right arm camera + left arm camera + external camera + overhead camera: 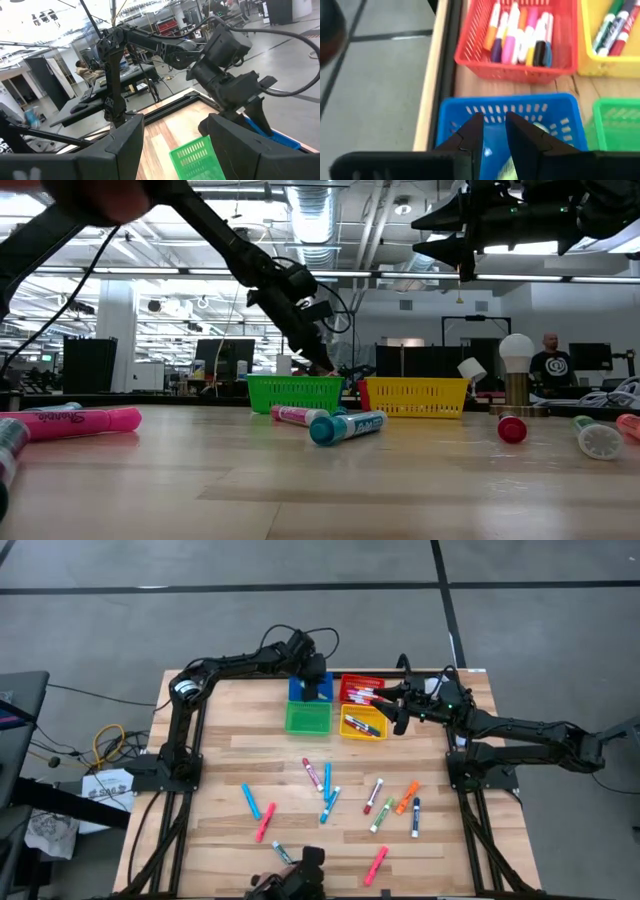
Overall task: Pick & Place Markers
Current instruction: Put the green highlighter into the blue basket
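Several markers (pixel 372 807) on table, well apart from left tool (pixel 316 692), right tool (pixel 398 712)

A dozen-odd capped markers (pixel 326 790) lay flat and scattered toward the table's near edge — others were binned at the far edge.
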You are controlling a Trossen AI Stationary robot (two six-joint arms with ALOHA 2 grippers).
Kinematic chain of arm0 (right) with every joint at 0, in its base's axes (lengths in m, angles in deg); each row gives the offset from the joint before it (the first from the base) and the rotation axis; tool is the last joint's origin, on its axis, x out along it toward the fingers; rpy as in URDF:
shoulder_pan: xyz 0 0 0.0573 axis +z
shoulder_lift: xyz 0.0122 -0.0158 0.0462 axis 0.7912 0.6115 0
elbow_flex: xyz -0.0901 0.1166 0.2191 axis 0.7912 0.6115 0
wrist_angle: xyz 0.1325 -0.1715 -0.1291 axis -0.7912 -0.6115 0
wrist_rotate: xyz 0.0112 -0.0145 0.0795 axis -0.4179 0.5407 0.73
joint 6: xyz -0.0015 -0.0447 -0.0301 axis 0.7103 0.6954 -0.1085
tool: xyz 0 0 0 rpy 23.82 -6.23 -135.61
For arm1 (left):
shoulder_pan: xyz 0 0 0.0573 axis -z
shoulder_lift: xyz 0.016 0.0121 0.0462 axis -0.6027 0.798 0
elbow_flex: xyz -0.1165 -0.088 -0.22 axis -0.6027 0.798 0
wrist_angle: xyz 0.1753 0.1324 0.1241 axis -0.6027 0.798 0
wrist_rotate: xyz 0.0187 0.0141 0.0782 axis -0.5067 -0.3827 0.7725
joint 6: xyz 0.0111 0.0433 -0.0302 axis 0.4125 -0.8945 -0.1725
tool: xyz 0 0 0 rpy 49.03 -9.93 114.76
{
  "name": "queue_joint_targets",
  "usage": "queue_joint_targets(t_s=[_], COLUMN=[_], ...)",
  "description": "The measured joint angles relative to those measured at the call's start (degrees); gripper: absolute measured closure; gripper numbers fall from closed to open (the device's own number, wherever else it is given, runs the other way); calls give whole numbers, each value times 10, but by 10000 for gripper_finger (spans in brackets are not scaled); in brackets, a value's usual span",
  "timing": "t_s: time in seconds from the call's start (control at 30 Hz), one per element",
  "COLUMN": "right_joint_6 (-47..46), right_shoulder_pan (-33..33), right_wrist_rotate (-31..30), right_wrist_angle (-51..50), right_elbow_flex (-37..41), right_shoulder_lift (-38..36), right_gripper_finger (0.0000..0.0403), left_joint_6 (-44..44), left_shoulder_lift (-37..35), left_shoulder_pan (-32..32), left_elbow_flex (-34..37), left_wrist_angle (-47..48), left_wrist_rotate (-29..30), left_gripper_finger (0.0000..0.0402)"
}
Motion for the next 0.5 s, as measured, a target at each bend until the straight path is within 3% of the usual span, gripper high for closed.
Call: queue_joint_targets(t_s=[0.27,0.5], right_joint_6=[0,-6], right_shoulder_pan=[0,0], right_wrist_rotate=[0,0], right_wrist_angle=[0,0], right_elbow_flex=[0,0], right_shoulder_lift=[0,0], right_gripper_finger=[194,194], left_joint_6=[14,135], left_shoulder_lift=[-11,-155], left_shoulder_pan=[2,40], left_elbow_flex=[1,13], left_wrist_angle=[-6,22], left_wrist_rotate=[12,5], left_gripper_finger=[319,319])
